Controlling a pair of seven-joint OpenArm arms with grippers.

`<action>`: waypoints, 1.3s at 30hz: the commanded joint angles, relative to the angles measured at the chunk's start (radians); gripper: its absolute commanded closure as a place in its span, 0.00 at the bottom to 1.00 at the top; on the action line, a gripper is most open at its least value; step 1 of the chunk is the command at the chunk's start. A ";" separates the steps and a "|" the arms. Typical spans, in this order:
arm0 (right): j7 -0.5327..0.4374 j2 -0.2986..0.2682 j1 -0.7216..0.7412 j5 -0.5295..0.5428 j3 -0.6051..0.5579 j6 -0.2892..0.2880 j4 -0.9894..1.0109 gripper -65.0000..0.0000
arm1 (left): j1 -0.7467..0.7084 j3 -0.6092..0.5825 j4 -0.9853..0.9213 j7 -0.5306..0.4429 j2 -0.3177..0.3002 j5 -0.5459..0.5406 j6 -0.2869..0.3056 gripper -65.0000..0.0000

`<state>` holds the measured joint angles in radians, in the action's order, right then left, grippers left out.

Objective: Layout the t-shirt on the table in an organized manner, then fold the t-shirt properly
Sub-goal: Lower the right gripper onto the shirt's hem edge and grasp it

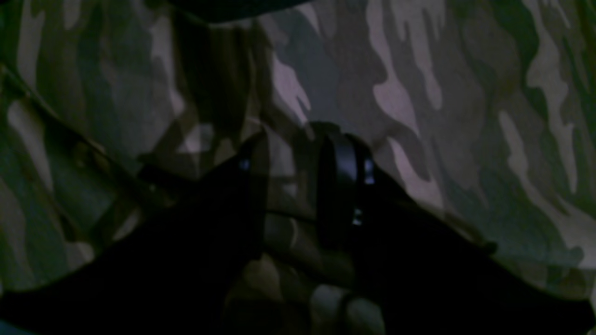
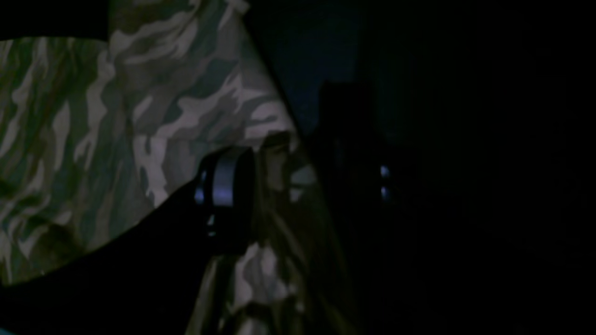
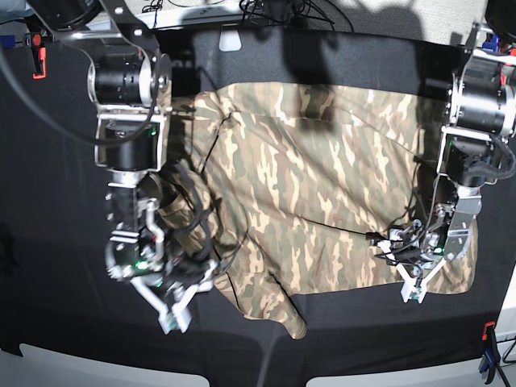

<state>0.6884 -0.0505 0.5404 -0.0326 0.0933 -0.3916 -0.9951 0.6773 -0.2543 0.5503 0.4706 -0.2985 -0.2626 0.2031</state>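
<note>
The shirt lay spread over the middle of the bench, mostly flat but rumpled, one sleeve bunched toward the near left edge; no fold looked made yet, so smoothing and all folding remained. The left claw stood part open over the cloth at the shirt's near right corner. The right claw straddled the shirt's edge, cloth between its jaws; I couldn't tell whether it gripped. Bare bench ran wide on both sides and along the near edge.
</note>
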 commanded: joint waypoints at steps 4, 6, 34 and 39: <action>-0.048 0.012 0.035 0.009 -0.001 0.032 0.070 0.52 | 0.029 0.005 0.017 -0.008 -0.006 -0.001 -0.004 0.72; -0.069 0.023 0.035 0.005 -0.001 0.034 0.112 0.52 | 0.029 0.005 0.017 -0.008 -0.006 -0.001 -0.004 0.72; -0.120 -0.071 0.058 -0.125 -0.001 0.077 0.154 1.00 | 0.029 0.005 0.026 0.011 -0.006 -0.006 -0.004 0.72; -0.120 -0.152 0.061 -0.121 -0.001 0.078 0.154 1.00 | 0.029 0.005 0.068 0.017 -0.006 -0.012 -0.004 0.72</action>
<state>0.5865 -0.1959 0.5652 -0.1562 0.0921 -0.3176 -0.8238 0.6704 -0.2543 0.5972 0.5030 -0.2985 -0.2668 0.1997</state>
